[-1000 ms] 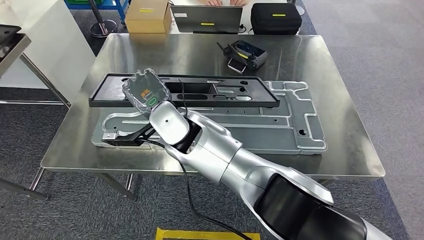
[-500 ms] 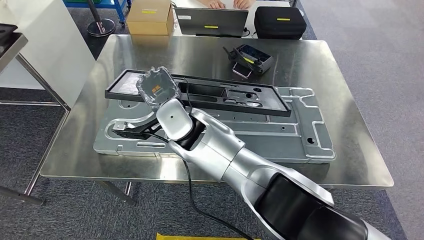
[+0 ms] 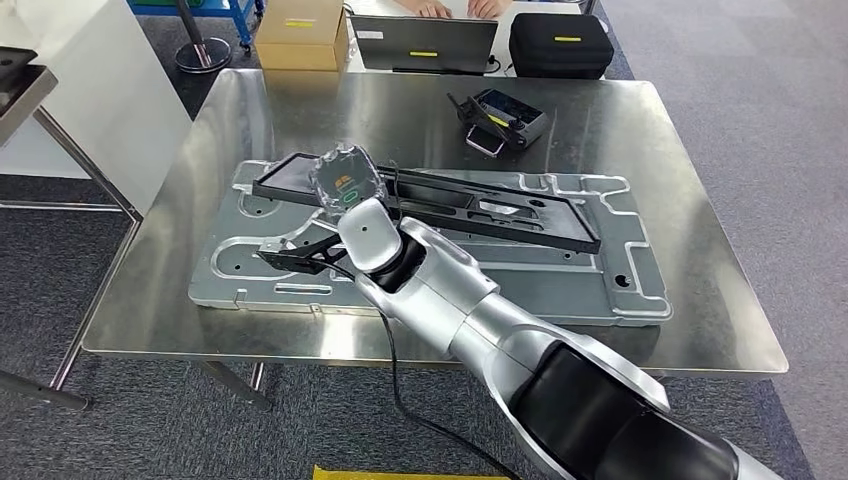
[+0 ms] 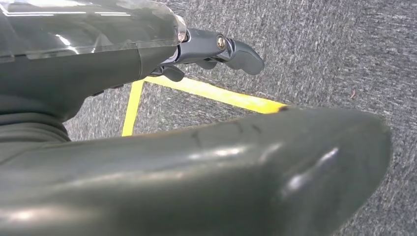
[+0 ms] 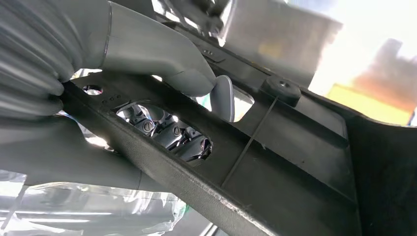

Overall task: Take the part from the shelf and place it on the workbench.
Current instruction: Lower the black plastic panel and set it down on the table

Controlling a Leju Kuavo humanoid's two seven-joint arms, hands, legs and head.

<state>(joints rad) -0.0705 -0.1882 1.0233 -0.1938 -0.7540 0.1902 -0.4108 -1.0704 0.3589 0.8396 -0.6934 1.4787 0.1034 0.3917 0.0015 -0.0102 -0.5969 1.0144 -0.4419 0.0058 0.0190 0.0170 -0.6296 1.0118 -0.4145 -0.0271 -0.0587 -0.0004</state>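
1. Head view: the right hand [image 3: 345,180], seen mostly as a clear-covered back, is gripping the long black plastic panel [image 3: 470,212] near one of its ends, so the rest of the part is reaching far out past the hand to the robot's right. The panel is lying slantwise over the grey metal plate [image 3: 600,285] on the steel workbench [image 3: 700,200]; I cannot tell whether it is resting on the plate or hovering just above. My judgement is that the part is not yet at its place and the placing step is still under way, with lining it up and letting go remaining. Beyond the hand, a black handheld controller [image 3: 497,115] is sitting on the bench. Farther off are a cardboard box [image 3: 300,30], a laptop [image 3: 425,42] with a person's hands at it, and a black case [image 3: 560,40]. Grey carpet is surrounding the bench.

2. Left wrist view: the left hand [image 4: 216,49] is hanging over grey carpet crossed by yellow floor tape [image 4: 216,93]. Its dark fingers are curling inward with nothing in them.

3. Right wrist view: the grey thumb [image 5: 167,59] is pressing on the panel's upper face while silvery metal fingers [image 5: 172,135] are showing through a cut-out from beneath, clamping the part. Shiny metal is glinting below.
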